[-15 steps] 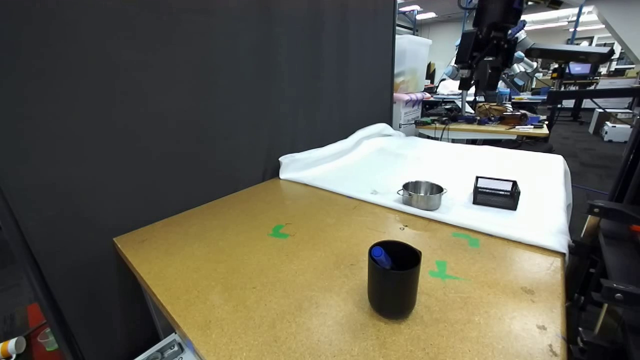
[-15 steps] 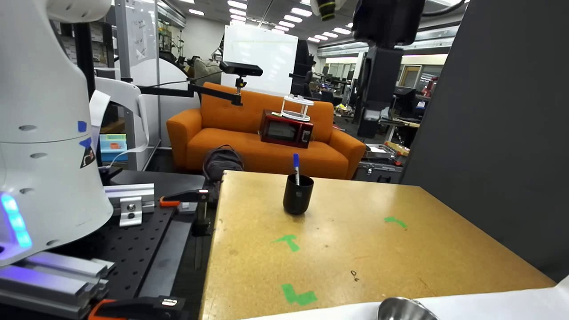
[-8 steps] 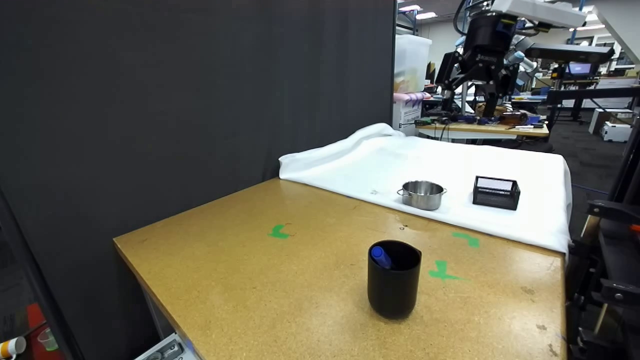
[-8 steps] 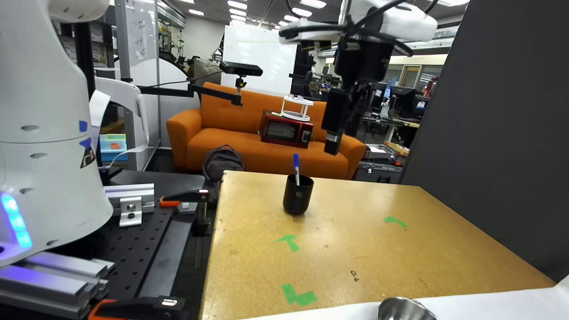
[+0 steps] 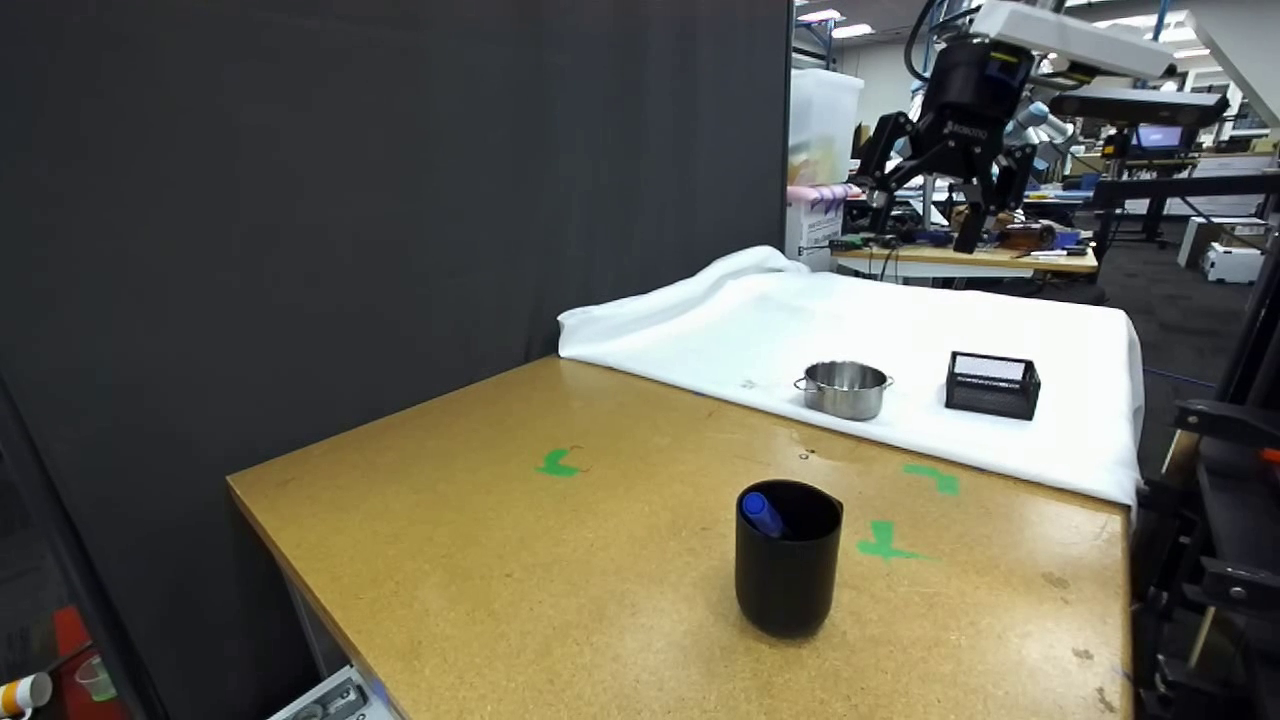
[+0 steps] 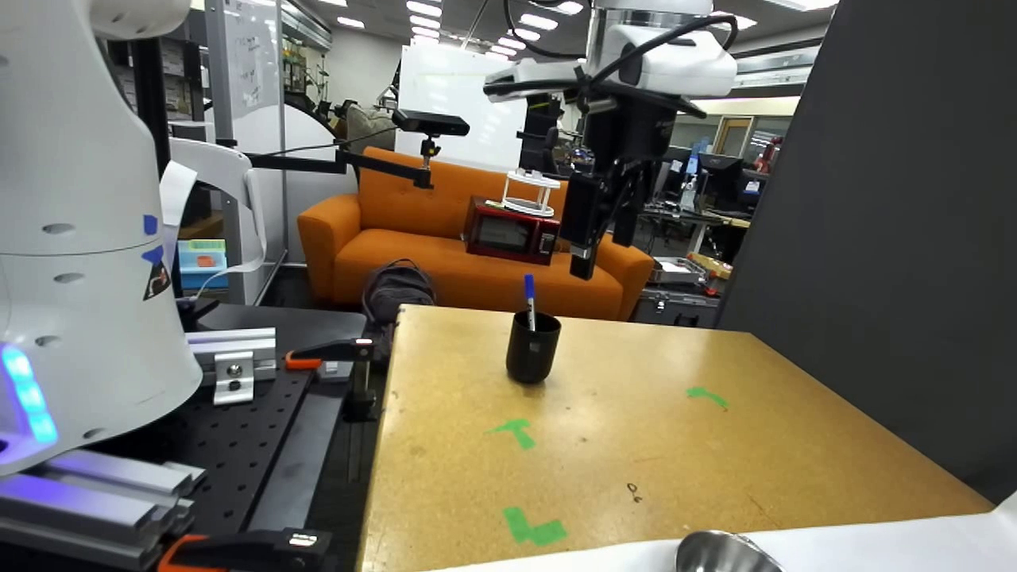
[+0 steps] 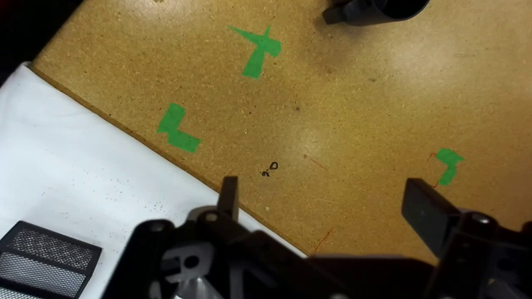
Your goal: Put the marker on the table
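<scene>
marker (image 6: 530,298): leans in cup (image 6: 531,353), mid-frame in an exterior view | cup: on surface (image 6: 675,461) | fingers (image 7: 430,220): wide apart, bottom of wrist view | done: nothing yet, I think | left: grab marker, pull out, lay down

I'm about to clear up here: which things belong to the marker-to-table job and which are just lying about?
For the job:
blue marker
black cup holding it
wooden table
open gripper

Lying about:
metal pot
black mesh basket
dark bag
red microwave
</scene>
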`<action>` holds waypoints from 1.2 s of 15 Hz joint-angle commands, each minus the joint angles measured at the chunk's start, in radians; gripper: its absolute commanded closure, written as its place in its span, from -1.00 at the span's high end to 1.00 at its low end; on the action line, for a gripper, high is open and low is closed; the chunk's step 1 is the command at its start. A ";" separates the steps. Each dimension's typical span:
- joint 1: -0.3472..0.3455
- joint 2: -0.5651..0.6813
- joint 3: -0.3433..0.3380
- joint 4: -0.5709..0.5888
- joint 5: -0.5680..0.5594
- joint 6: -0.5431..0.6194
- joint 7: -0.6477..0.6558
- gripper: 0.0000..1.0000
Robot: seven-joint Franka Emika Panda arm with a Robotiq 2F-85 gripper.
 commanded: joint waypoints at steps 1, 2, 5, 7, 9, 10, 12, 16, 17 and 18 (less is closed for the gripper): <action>-0.005 -0.001 0.005 0.001 0.000 -0.003 0.000 1.00; 0.005 0.011 0.005 0.001 0.034 -0.002 0.014 1.00; 0.012 0.053 0.025 -0.010 0.071 0.000 0.121 1.00; 0.022 0.096 0.039 -0.014 0.092 -0.011 0.198 1.00; 0.037 0.148 0.045 -0.008 0.125 -0.015 0.257 1.00; 0.048 0.170 0.039 0.000 0.173 -0.027 0.257 1.00; 0.063 0.206 0.032 0.020 0.313 -0.043 0.236 1.00; 0.069 0.266 0.044 0.067 0.562 -0.069 0.208 1.00; 0.076 0.279 0.050 0.072 0.607 -0.066 0.205 1.00; 0.085 0.298 0.060 0.077 0.649 -0.056 0.203 1.00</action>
